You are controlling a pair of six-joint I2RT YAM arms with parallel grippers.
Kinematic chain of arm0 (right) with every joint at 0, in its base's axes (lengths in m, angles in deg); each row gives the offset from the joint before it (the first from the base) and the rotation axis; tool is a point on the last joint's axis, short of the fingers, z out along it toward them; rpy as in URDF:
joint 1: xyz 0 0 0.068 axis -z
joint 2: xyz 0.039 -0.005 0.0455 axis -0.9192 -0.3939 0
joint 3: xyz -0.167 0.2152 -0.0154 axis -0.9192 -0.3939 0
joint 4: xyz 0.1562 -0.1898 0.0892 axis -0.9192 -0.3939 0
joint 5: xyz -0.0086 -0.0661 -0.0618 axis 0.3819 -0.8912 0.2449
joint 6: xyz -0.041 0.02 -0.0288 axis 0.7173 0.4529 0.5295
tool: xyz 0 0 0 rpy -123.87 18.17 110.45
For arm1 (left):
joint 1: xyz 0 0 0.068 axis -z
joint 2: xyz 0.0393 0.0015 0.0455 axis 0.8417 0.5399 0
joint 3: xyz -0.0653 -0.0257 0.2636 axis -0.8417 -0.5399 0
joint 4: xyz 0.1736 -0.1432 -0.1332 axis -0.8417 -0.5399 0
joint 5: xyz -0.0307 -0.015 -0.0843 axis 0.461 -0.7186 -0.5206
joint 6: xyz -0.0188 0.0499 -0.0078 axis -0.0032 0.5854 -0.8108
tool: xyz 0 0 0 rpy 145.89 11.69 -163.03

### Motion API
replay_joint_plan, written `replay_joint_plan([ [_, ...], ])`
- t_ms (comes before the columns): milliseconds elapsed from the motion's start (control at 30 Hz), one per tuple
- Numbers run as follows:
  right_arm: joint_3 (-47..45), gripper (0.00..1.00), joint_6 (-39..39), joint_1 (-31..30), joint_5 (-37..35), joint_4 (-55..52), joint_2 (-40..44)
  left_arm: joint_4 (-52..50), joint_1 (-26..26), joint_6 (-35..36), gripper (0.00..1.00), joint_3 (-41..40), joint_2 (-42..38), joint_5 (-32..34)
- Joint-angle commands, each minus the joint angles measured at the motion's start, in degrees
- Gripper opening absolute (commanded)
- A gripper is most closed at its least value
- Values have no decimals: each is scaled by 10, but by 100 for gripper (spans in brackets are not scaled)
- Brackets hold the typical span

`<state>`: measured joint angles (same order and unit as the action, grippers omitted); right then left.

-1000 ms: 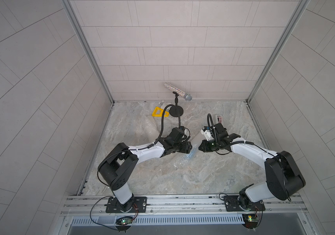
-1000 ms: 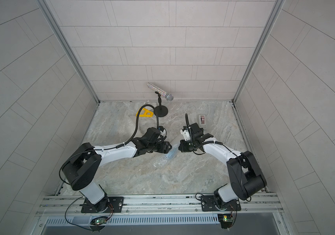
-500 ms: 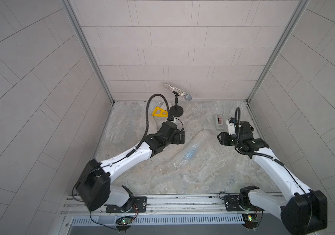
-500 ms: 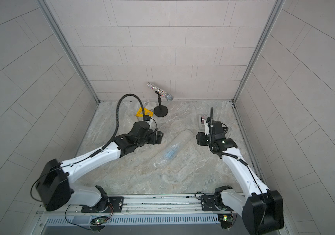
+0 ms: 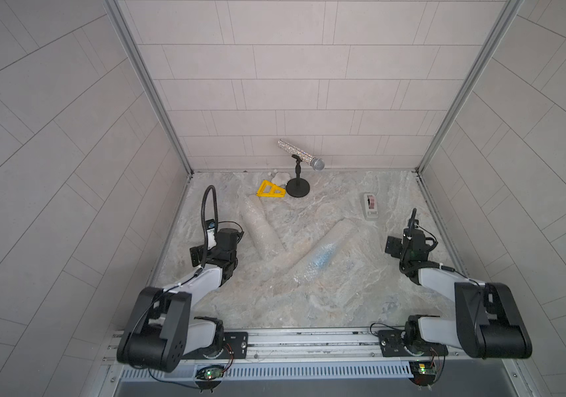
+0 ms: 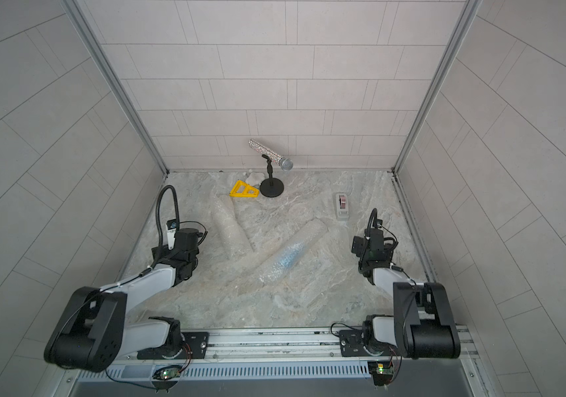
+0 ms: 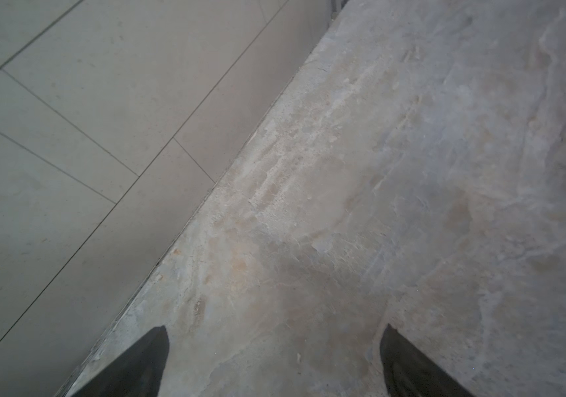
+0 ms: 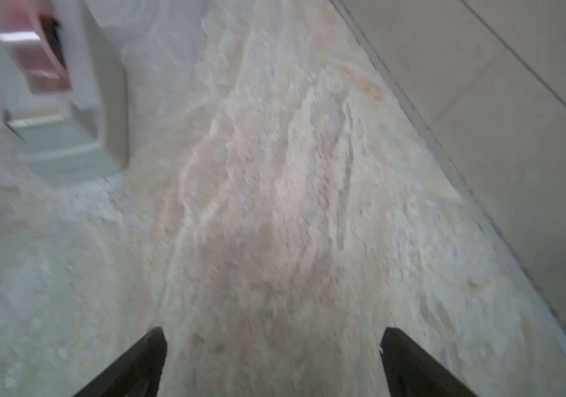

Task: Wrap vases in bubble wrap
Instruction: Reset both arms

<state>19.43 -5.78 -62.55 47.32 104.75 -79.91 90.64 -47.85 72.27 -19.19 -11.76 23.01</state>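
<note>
The left gripper (image 7: 274,331) hangs over the bare marble table (image 7: 412,206), close to the left wall (image 7: 68,137). Its two dark fingertips are spread wide, with nothing between them. The right gripper (image 8: 273,331) is also spread wide and empty, above the table near the right wall (image 8: 532,120). The grey tape dispenser (image 8: 68,113) sits just beyond it toward the far side. This wrist view is blurred.

In both top views the two arms sit at opposite sides of the table, well apart from the vases.

The white vase (image 5: 262,233) lies on its side left of centre, rolled up in bubble wrap (image 5: 252,209). Its length runs from the far side toward the near side, leaning a little to the right.

The light-blue vase (image 5: 323,256) lies on its side around the middle of the table, inside a longer roll of the same wrap. Its blue shows faintly through the plastic. That roll runs diagonally from far right to near left. The near end of the white vase's roll lies just beside it, and it cannot be told whether the two rolls touch.

At the far edge a glittery microphone (image 5: 300,154) is tilted on its black stand (image 5: 297,188) by the far wall. A yellow triangular piece (image 5: 269,189) lies just left of the stand's base. A small white lumpy object (image 5: 280,178) sits just behind the triangle. In the top views the tape dispenser lies on the far right part of the table, apart from both rolls.
</note>
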Motion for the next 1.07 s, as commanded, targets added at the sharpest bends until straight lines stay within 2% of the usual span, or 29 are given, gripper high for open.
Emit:
replay_joint_plan([
  [0,13,100,28,1,27,173,-50,240,-2,82,100,-14,5,-49],
  [67,44,100,13,7,67,120,-56,339,-8,103,100,-49,13,-120],
  [100,37,100,24,7,102,129,-56,370,-15,101,100,-51,25,-141],
  [167,-26,99,87,-17,151,302,-89,442,-22,104,100,-76,76,-189],
  [233,-73,100,75,-29,115,469,-157,537,-23,122,100,-86,143,-218],
  [267,-81,100,70,-27,97,463,-146,591,-23,136,100,-82,186,-214],
  [300,-71,100,60,-27,67,409,-129,592,-19,139,100,-81,193,-202],
  [367,-25,100,58,-42,14,319,-122,436,-24,106,100,-49,132,-174],
  [433,-27,99,90,-77,-49,348,-137,338,-39,70,100,4,130,-154],
  [467,-32,99,94,-82,-57,361,-141,341,-46,65,100,16,147,-149],
  [533,-33,100,98,-85,-46,350,-132,430,-47,77,100,-13,163,-156],
  [600,-38,100,107,-85,-26,372,-140,399,-47,71,100,-8,152,-159],
  [1033,-24,100,105,-82,-16,342,-138,406,-45,80,100,-6,158,-162],
])
